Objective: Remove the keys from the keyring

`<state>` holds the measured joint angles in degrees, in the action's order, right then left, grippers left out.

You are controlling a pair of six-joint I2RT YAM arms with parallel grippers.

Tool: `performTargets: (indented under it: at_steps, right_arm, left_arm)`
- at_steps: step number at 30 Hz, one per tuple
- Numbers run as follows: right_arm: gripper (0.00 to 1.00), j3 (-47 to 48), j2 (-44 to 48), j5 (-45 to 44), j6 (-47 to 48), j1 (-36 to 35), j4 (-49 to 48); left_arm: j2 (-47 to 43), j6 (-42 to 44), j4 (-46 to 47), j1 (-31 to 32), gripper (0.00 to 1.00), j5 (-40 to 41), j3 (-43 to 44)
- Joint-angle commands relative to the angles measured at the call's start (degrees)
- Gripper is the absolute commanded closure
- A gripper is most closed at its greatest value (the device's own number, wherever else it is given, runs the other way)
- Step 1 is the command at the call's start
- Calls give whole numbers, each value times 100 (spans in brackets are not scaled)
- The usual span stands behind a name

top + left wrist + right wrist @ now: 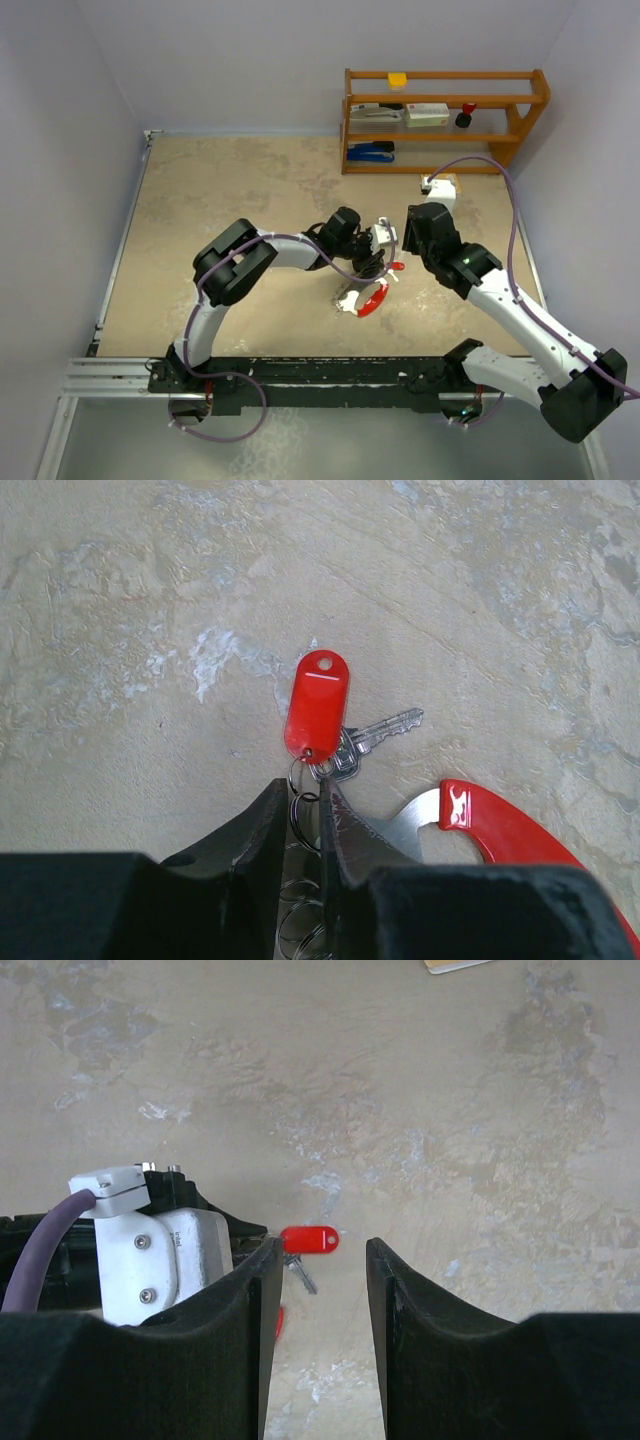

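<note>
No wording can be read.
A small white emblem is seen on the red keyring, and faint print on the white camera housing; neither is legible.

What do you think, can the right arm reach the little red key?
Probably yes. The right gripper is open and the red-headed key lies just ahead of its gap, nothing between. The left gripper, shut on the ring chain, crowds one side.
</note>
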<state>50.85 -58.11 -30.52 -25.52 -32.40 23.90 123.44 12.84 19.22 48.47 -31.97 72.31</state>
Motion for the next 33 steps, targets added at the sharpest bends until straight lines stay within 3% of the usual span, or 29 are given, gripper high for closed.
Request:
performTargets:
  at_steps: [1, 3, 5, 11, 21, 33]
  right_arm:
    - [57, 15, 79, -146, -4, 15, -39]
    - [57, 8, 79, -155, -6, 15, -45]
    - [57, 0, 72, -163, -19, 15, -54]
    - [57, -9, 93, -180, -37, 16, -37]
    - [62, -133, 89, -130, 54, 15, -197]
    - [62, -469, 618, 840, 548, 15, -1276]
  left_arm:
    - [-100, 16, 143, 14, 84, -10, -44]
    - [-149, 17, 136, 14, 89, 8, -126]
    - [-174, 21, 115, 14, 100, 32, -159]
    - [-415, 238, -255, 0, 100, 377, -146]
    - [-1723, 289, -393, -56, 100, 928, -203]
    - [-3540, 146, -672, -76, 100, 1009, -501]
